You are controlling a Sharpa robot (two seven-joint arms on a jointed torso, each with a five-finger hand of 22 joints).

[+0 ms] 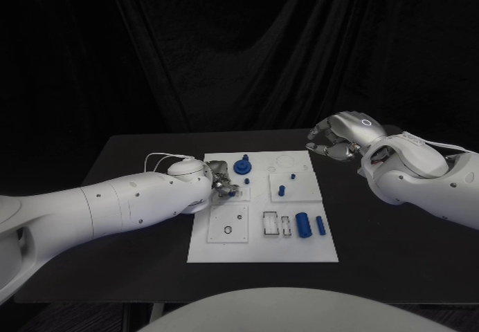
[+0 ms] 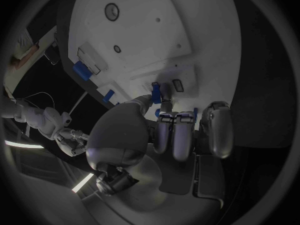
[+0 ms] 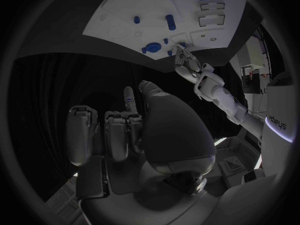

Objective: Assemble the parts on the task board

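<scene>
The white task board (image 1: 261,249) lies in the middle of the black table. My left hand (image 1: 221,185) reaches over the board's left side and pinches a small blue part (image 2: 155,91) between thumb and a fingertip, just above a square plate (image 2: 178,82) on the board. A round blue part (image 1: 243,166) stands just beyond that hand, and two small blue pegs (image 1: 282,190) stand in a plate to its right. Two blue cylinders (image 1: 303,225) lie near the board's right edge. My right hand (image 1: 334,140) hovers beyond the board's far right corner, fingers curled in, holding nothing.
The table (image 1: 140,159) is bare black around the board, with room on both sides. A thin white cable (image 1: 158,158) loops at my left wrist. Slots and holes (image 1: 271,223) mark the board's near half. A black curtain hangs behind the table.
</scene>
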